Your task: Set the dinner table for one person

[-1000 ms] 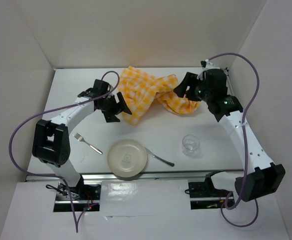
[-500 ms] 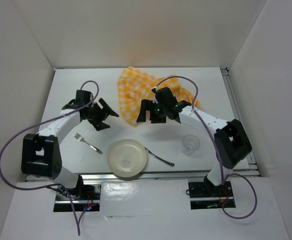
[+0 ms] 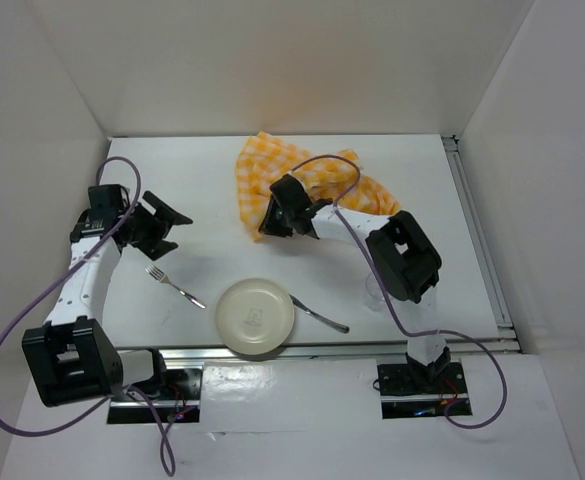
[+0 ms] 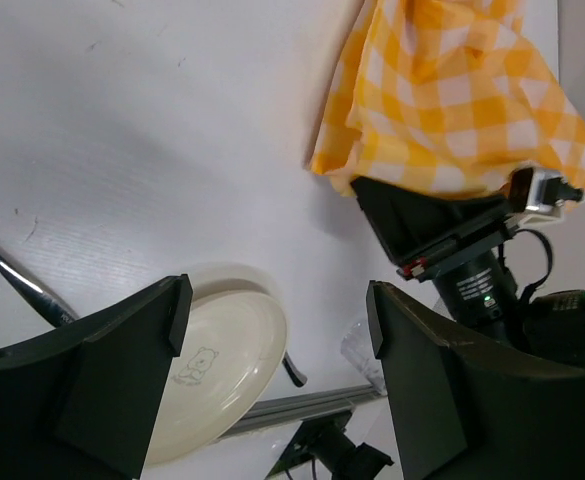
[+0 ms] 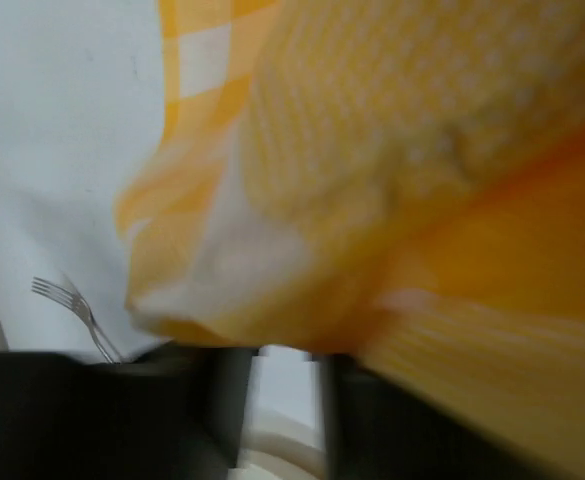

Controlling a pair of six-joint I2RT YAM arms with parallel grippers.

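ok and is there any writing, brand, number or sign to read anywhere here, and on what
None readable.
The round cream plate has only a small bear-like drawing at its centre, with no lettering that I can make out.
The right wrist view is too blurred to read.

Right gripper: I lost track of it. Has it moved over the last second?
Yes. In the top view the right gripper swung left, from well right of the plate to just beyond it, at the cloth.

Soft woven checked cloth [image 3: 257,175]; smooth, faintly glossy cream plate [image 3: 255,317]; shiny metal fork [image 3: 175,287]; matt, faintly grained white desk [image 3: 192,170].
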